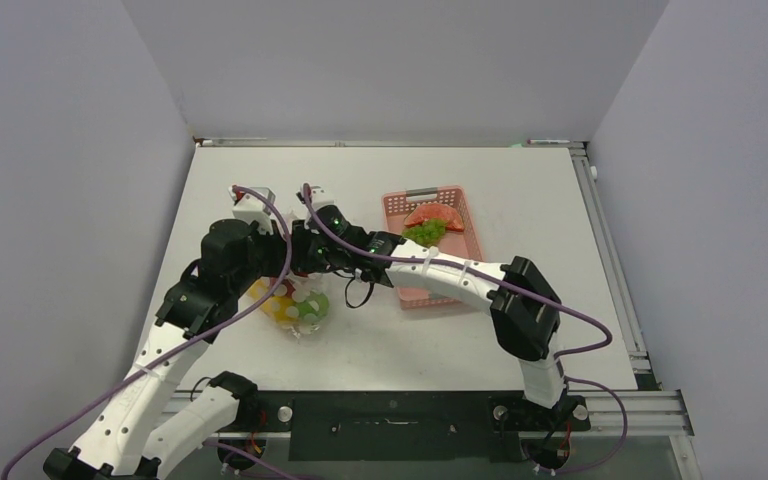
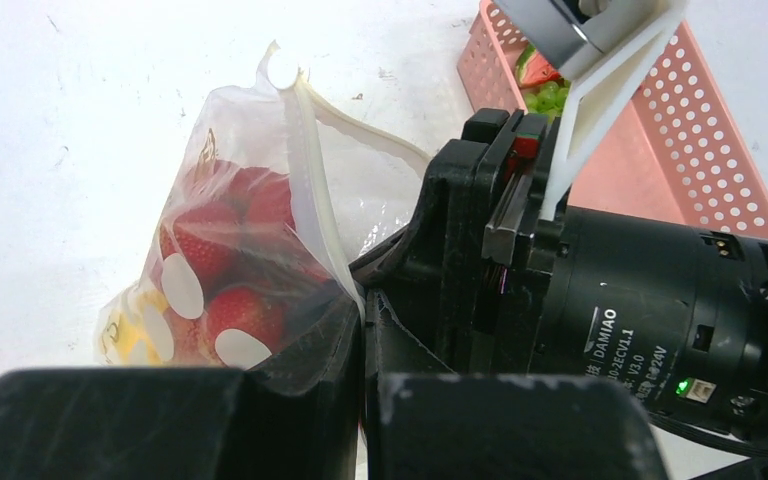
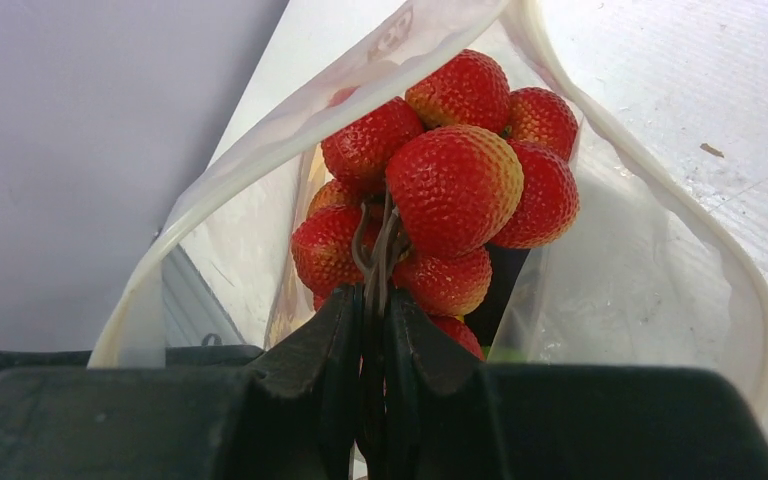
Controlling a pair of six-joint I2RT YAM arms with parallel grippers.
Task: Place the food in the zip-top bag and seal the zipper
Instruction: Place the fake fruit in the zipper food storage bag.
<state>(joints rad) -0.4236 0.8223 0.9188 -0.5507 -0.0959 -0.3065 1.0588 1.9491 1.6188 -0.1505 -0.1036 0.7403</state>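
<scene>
Zip-top bag (image 1: 295, 312) lies on the table (image 1: 520, 190), left of centre, just beside the pink basket (image 1: 463, 225). Its mouth stands open towards the right wrist camera. The zipper (image 3: 665, 195) forms a wide loop, both strips well apart.

Already inside: a yellow piece (image 1: 276, 306) and a green piece (image 1: 310, 308), seen through the plastic from above.

Step in hand: loading. The strawberry cluster (image 3: 455, 190) hangs within the ring of the mouth, and in the left wrist view the berries show red through the bag wall (so I judge them past the rim, not merely above it).

Right gripper (image 3: 375, 300): jaws nearly together, pinching the cluster's thin stem. The berries themselves are untouched by the fingers.

Left gripper (image 2: 360, 320): clamped fully shut on one strip of the zipper, holding that side of the mouth up.

A red slice (image 1: 430, 213) and a green bunch (image 1: 424, 233) lie in the basket, so loading is not finished.

Next move, as I judge it: part the right jaws so that the cluster drops, then back straight out without snagging the rim. The left hold should not slacken, or the mouth may collapse. Sealing comes last.
</scene>
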